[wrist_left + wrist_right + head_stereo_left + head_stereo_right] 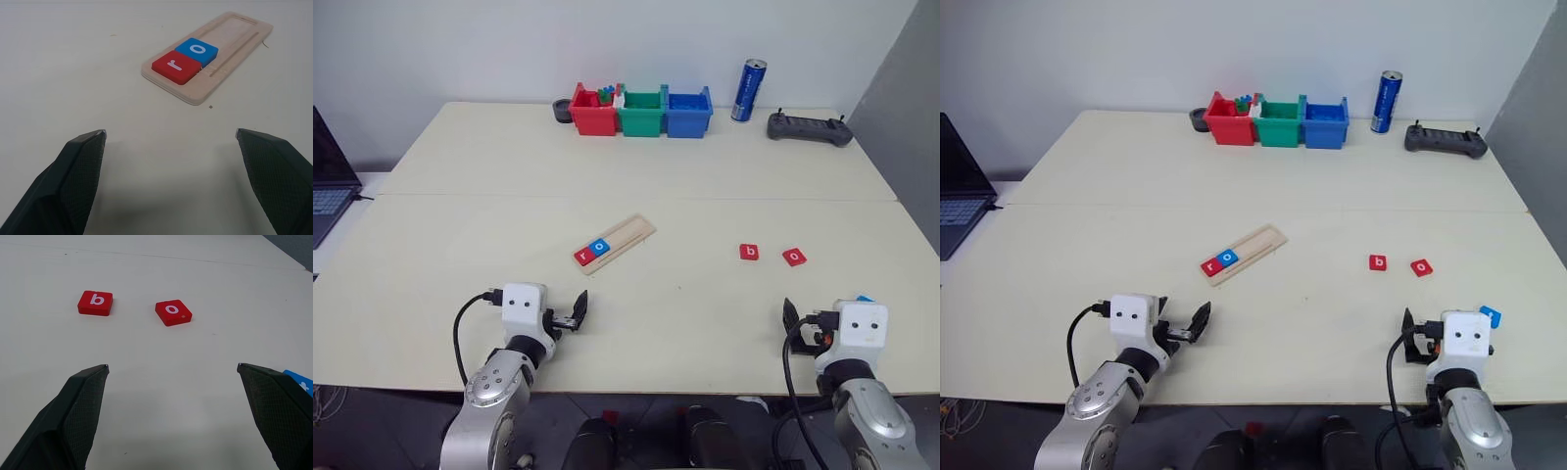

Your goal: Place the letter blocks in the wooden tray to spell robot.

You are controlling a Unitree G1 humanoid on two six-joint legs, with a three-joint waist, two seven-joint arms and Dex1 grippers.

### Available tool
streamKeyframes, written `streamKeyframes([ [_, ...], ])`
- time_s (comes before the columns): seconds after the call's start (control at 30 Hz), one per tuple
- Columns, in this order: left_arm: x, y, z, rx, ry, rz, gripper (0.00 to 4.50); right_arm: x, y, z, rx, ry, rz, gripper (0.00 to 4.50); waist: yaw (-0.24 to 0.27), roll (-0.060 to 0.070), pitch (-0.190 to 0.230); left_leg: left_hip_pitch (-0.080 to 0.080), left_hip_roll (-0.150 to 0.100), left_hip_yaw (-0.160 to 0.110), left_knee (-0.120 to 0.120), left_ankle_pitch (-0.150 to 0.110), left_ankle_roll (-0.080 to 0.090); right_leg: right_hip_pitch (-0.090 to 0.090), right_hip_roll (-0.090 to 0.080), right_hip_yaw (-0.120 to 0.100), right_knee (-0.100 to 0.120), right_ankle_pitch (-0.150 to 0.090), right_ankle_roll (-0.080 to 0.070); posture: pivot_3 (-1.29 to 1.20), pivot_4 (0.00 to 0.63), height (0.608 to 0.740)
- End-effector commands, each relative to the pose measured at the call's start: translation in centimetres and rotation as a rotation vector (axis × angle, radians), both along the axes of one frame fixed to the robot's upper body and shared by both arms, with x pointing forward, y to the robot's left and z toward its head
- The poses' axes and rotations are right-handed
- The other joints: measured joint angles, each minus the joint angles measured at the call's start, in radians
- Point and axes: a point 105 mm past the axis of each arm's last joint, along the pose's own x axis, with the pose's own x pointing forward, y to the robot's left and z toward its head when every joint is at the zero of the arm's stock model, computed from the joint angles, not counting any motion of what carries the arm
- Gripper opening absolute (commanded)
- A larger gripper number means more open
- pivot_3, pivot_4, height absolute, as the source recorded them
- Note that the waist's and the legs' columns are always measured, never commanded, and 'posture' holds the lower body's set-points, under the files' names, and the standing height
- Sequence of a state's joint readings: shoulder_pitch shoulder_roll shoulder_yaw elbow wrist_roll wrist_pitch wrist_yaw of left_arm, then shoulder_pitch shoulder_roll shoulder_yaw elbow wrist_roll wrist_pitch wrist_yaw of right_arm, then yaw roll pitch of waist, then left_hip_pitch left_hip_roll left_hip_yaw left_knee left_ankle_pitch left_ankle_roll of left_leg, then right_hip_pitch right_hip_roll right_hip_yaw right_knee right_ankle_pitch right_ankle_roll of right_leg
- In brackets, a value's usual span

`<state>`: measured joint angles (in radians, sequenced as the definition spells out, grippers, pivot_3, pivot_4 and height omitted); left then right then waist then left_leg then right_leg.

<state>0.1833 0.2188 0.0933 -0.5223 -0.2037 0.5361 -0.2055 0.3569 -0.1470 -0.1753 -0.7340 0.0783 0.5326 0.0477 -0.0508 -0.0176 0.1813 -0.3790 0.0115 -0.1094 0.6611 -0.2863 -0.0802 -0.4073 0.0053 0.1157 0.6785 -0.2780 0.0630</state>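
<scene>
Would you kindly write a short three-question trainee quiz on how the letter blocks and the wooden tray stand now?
1. Which two letters sit in the wooden tray?
2. True or false: the red b block lies on the table, outside the tray.
3. What lies beside the right gripper? A) a blue block B) a can C) a green bin

Key:
1. r and o, side by side at one end.
2. True; the red o block lies next to it.
3. A, the blue block.

White "r" on red block [175,67], "o" on blue block [197,49], "b" on red block [95,302], "o" on red block [173,312]
</scene>
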Motion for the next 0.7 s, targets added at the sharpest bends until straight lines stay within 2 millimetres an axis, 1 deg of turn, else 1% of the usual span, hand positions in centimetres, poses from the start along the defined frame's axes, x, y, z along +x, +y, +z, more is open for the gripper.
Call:
streamKeyframes([
  [0.03, 0.4, 0.1, 1.5, 0.031, -0.068, 0.007, 4.49, 0.3, -1.0, 1.2, -0.034, -0.046, -0.032, 4.50, 0.000, 0.000, 0.000, 0.000, 0.000, 0.000, 0.000, 0.000, 0.000, 0.000, 0.000, 0.000, 0.000, 0.000, 0.000, 0.00, 0.150, 0.740],
  [0.17, 0.7, 0.0, 1.6, 0.029, -0.070, 0.009, 4.49, 0.5, -1.2, 1.3, -0.038, -0.052, -0.039, 4.50, 0.000, 0.000, 0.000, 0.000, 0.000, 0.000, 0.000, 0.000, 0.000, 0.000, 0.000, 0.000, 0.000, 0.000, 0.000, 0.00, 0.150, 0.740],
  [0.57, 1.0, -0.1, 2.0, 0.018, -0.081, 0.003, 4.49, 0.9, -0.9, 1.5, -0.035, -0.065, -0.032, 4.50, 0.000, 0.000, 0.000, 0.000, 0.000, 0.000, 0.000, 0.000, 0.000, 0.000, 0.000, 0.000, 0.000, 0.000, 0.000, 0.00, 0.150, 0.740],
  [0.7, 1.5, -0.2, 2.2, -0.003, -0.086, -0.022, 4.49, 1.7, 0.1, 2.1, -0.032, -0.079, 0.054, 4.50, -0.001, 0.000, 0.000, 0.000, 0.000, 0.000, 0.000, 0.000, 0.000, 0.000, 0.000, 0.000, 0.000, 0.000, 0.000, 0.00, 0.150, 0.740],
])
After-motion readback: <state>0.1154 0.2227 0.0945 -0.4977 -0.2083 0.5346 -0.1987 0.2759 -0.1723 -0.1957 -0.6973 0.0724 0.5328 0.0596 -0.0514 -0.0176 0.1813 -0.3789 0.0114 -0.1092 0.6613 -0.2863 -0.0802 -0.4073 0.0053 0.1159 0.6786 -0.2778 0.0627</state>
